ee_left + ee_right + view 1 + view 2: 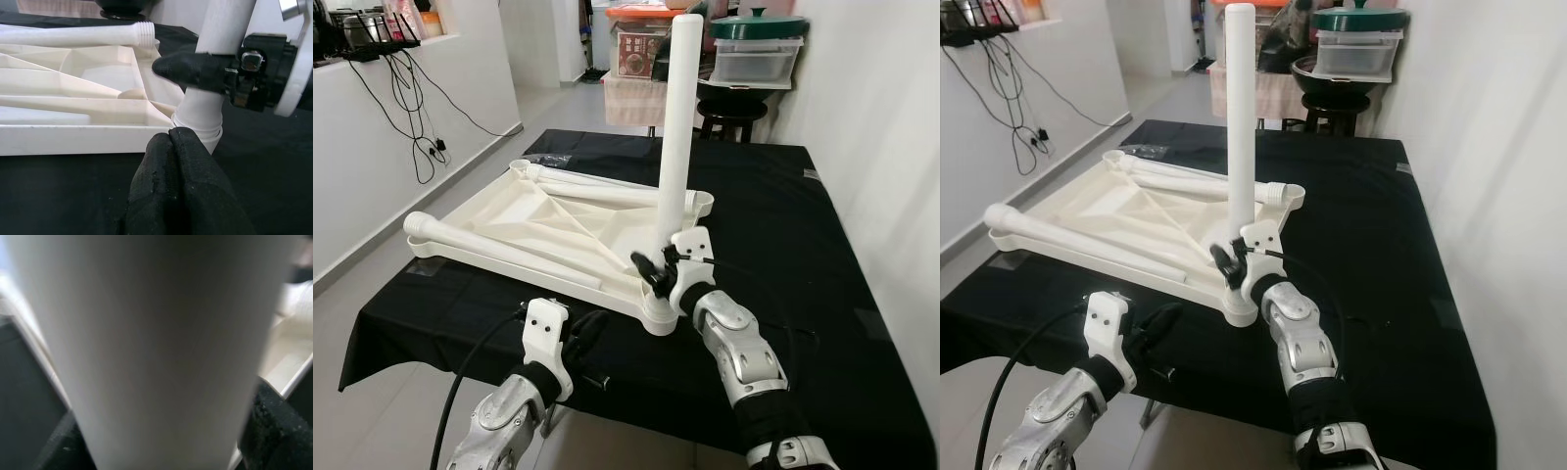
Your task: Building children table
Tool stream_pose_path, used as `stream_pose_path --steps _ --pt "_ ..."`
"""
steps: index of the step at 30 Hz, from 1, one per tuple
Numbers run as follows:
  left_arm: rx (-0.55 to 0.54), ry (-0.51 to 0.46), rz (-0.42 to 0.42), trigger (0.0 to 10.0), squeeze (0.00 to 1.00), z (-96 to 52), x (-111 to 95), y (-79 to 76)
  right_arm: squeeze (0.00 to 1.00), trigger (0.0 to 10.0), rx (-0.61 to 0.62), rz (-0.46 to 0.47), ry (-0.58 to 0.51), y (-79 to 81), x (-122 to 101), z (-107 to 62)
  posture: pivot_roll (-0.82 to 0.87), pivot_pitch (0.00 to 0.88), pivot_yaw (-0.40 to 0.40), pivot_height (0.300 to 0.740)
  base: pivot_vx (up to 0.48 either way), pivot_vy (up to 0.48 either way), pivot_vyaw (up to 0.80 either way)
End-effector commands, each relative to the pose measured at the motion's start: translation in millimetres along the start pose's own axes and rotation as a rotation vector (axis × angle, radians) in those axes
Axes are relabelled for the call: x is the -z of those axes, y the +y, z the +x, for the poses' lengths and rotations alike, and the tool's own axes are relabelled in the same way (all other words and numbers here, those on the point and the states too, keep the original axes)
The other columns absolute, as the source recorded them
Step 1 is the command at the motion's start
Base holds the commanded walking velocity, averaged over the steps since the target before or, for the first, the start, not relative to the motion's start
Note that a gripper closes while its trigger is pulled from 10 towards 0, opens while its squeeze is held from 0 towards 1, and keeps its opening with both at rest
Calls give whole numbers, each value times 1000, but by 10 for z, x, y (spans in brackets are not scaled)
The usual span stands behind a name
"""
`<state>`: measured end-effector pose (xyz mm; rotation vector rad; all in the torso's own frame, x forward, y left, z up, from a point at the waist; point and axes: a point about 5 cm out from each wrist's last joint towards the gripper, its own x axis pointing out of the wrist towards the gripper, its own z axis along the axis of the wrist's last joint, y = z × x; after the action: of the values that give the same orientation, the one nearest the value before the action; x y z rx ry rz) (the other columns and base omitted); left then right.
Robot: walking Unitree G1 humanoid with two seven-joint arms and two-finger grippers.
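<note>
Standing upright in the near corner socket of the upturned white tabletop, one white leg is clamped low down between the right gripper's black fingers. The socket joint is partly hidden by that gripper. The tabletop lies on a black-clothed table. Three loose legs are seen lying across the tabletop. The left gripper is held just before the socket, fingers pressed together on nothing. The leg's surface is blurred in the right wrist view.
</note>
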<state>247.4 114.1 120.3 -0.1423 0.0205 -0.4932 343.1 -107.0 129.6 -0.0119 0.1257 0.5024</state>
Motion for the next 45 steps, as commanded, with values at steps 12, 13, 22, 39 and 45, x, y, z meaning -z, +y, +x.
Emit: stream_pose_path --steps 12,13,22,39,45 --pt "-1 7 2 10000 0 -12 14 -15 0 10000 -510 -87 -53 -83 -382 46 33 0 -22 740 0 0 0" --pt "-1 7 2 10000 0 -15 14 -19 0 10000 -541 -98 -44 -101 -393 52 39 0 -23 740 0 0 0" --pt "-1 8 0 10000 0 -47 14 -42 0 4000 -614 -43 -16 -237 -439 98 52 0 -28 740 0 0 0" --pt "-2 9 -7 10000 0 -40 24 -56 0 0 -453 -3 42 -312 -106 33 41 0 -37 740 0 0 0" --pt "-7 9 -6 10000 0 -62 5 8 0 0 236 25 94 -155 249 -176 -7 0 -1 740 0 0 0"
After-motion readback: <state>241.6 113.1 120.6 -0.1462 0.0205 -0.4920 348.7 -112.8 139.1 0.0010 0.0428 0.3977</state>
